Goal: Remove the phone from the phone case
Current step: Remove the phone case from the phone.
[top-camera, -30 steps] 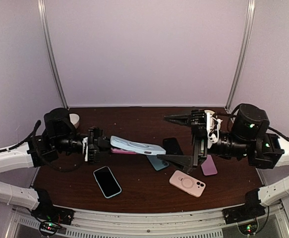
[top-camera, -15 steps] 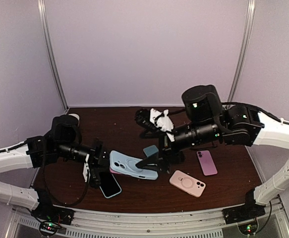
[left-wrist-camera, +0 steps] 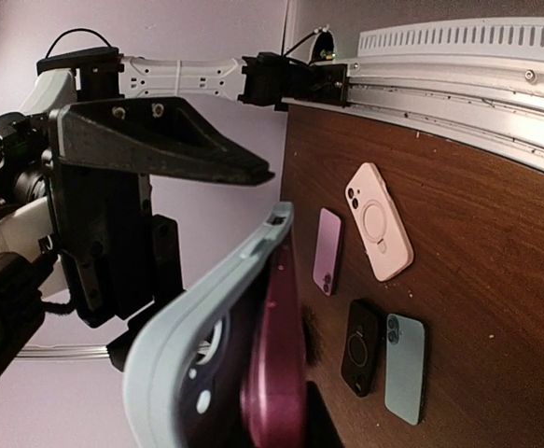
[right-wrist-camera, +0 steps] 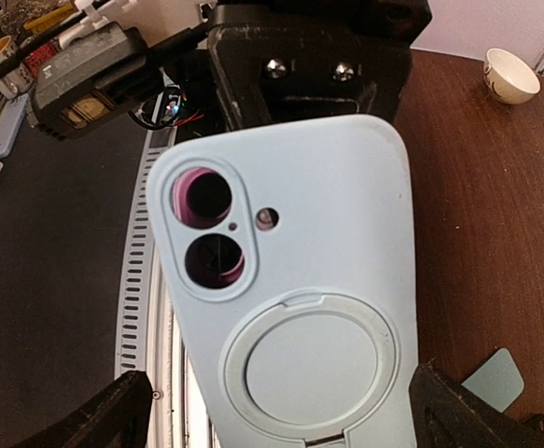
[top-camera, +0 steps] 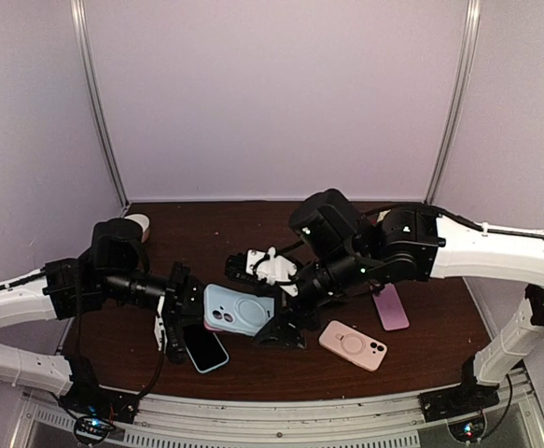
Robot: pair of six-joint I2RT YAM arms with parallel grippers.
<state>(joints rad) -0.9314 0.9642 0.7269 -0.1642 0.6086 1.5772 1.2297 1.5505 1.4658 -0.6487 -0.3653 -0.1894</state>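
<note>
A light blue phone case (top-camera: 239, 311) with a magenta phone (left-wrist-camera: 276, 373) in it is held above the table. My left gripper (top-camera: 178, 317) is shut on its left end. In the left wrist view the case (left-wrist-camera: 206, 317) gapes away from the phone along one edge. My right gripper (top-camera: 264, 303) is open, one finger on each side of the case's right end, not touching it. In the right wrist view the case's back (right-wrist-camera: 299, 280) fills the frame, magenta shows through the camera holes, and my fingertips (right-wrist-camera: 104, 415) stand wide on either side.
On the table lie a pink case (top-camera: 353, 344), a purple phone (top-camera: 390, 306), and a dark-screened phone (top-camera: 202, 347) under the left gripper. A black case (left-wrist-camera: 359, 345) and a teal phone (left-wrist-camera: 405, 366) lie under the right arm. A white bowl (top-camera: 139, 224) stands at back left.
My right arm has swung left and down until its open jaws straddle the case. My left gripper has lowered and turned the case so its back faces the right wrist.
</note>
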